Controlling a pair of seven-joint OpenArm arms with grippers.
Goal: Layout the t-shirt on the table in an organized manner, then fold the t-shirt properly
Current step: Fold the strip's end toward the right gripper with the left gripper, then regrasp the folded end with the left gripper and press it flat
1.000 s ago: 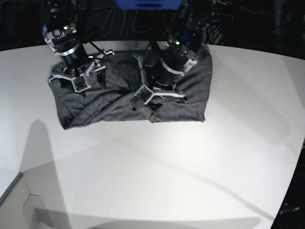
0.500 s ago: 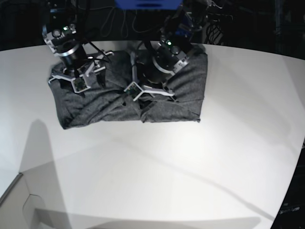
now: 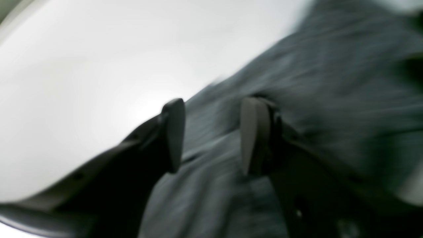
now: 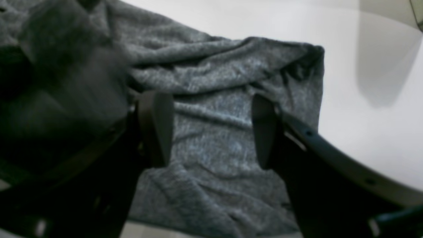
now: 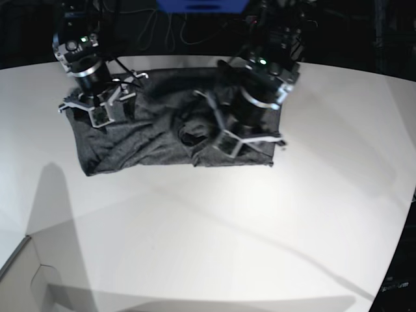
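Since the earlier frame, left gripper has shifted toward the right edge of the dark heather-grey knit t-shirt, jaws now spread, empty; shirt lies rumpled on white table; right gripper hovers over its left end, spread.

A blue panel and thin cables sit behind, between the left gripper and right gripper; a pale boxy corner lies well in front of the latter.

The left gripper is now opened and shifted rightward, with the t-shirt released.
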